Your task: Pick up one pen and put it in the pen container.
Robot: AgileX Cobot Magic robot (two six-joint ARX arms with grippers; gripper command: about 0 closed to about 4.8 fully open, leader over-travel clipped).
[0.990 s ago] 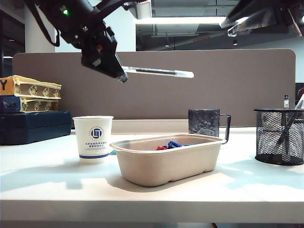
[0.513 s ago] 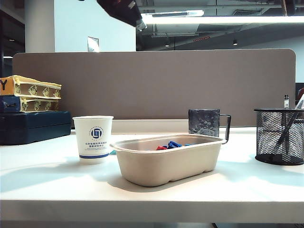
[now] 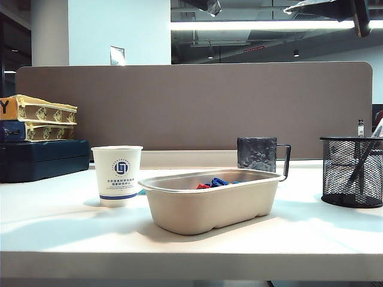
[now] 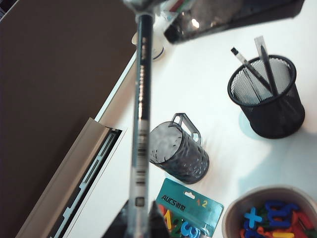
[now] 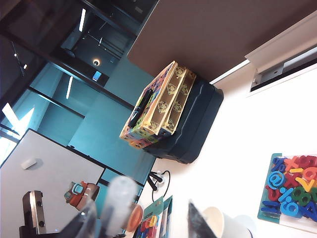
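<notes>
Pickup done, placement outstanding: left gripper (image 4: pixel 138 225), raised above the desk (image 3: pixel 72 221), has its fingers clamped on the pen (image 4: pixel 140 114), short of the pen container (image 4: pixel 267 96); right gripper (image 5: pixel 143 218) fingers spread (empty).

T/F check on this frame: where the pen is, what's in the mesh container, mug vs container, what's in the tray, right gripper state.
1. The left gripper holds the pen. True.
2. The pen container is empty. False: at least two pens already stand in it.
3. The grey mug stands apart from the container. True.
4. The beige tray holds paper cups. False: small blue and red pieces lie in it; the paper cup stands beside it.
5. The right gripper is open, holding nothing. True.
</notes>
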